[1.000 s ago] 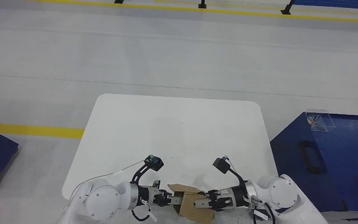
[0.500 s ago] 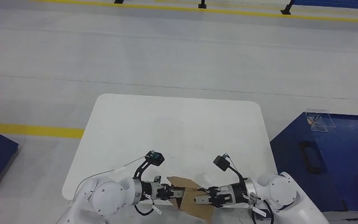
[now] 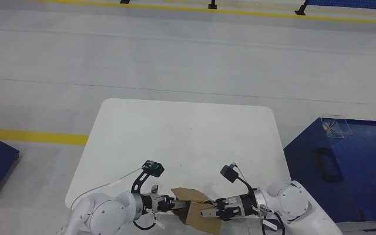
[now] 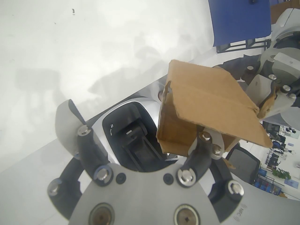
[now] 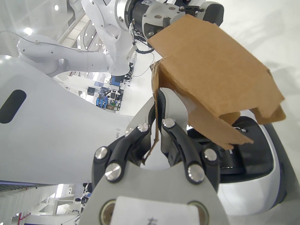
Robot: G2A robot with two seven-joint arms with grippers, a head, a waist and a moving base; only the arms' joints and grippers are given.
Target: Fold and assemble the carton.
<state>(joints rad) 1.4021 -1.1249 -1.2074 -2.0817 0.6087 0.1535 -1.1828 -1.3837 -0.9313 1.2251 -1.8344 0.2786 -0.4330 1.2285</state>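
Note:
The brown cardboard carton [image 3: 195, 210] hangs half-folded above the white table's [image 3: 188, 135] front edge, between my two grippers. My right gripper [image 5: 164, 105] is shut on a thin side panel of the carton [image 5: 211, 71]; in the left wrist view it [image 4: 273, 100] pinches the carton's far corner. My left gripper [image 4: 139, 120] is open wide. One of its fingers [image 4: 209, 139] rests under a carton [image 4: 208, 97] panel, while the other finger [image 4: 69, 115] stands free. The left gripper [image 5: 164, 12] sits at the carton's left end.
A blue cabinet [image 3: 335, 170] with a small clear box [image 3: 335, 126] on it stands right of the table. The table's middle and far half are bare white. Yellow floor lines [image 3: 41, 137] run left of the table.
Both arms and the carton between them have shifted slightly to the left near the table's front edge. The right gripper keeps its hold.

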